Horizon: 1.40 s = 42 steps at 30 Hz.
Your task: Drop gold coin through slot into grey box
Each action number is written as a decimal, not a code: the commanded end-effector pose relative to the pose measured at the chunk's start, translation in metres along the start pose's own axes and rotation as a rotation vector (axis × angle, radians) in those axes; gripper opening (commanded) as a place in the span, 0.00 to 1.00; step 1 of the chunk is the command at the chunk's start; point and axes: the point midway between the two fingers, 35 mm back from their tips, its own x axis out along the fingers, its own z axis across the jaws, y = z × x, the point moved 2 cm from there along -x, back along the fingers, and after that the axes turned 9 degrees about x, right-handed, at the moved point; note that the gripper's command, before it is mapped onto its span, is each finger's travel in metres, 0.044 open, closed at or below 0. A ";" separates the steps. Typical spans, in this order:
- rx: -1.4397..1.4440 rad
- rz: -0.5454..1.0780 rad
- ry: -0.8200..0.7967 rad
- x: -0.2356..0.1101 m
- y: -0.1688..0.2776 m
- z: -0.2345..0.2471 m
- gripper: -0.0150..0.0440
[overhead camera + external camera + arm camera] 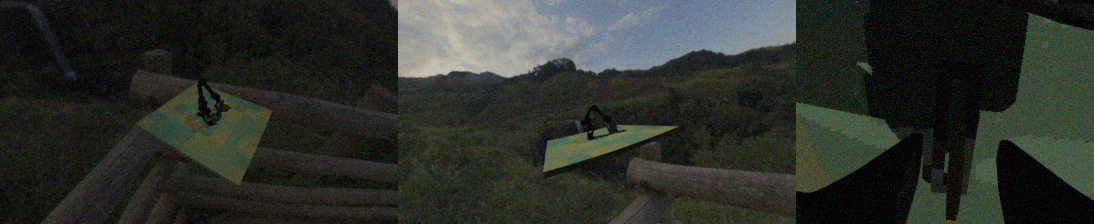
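The coin [956,150] stands edge-on in the wrist view, a thin dark brown upright strip with a small gold glint at its near end. The holder [938,186] shows as a dim shape around and beside it, partly lost in shadow. My gripper [960,146] is open; its two black fingertips stand left and right of the coin, with a visible gap on each side. Whether the coin still rests in the holder cannot be told for certain, but it looks so. The box [210,120] appears as a small dark shape near the arm in the top view; its slot cannot be made out.
The black arm [201,95] [593,109] bends down over the tilted-looking yellow and teal table top [221,152] [573,158]. A broad black shadow or body covers the upper middle of the wrist view. The scene is dark and grainy, with logs around the table.
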 end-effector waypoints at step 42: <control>-0.007 0.003 -0.010 -0.058 -0.003 -0.001 0.25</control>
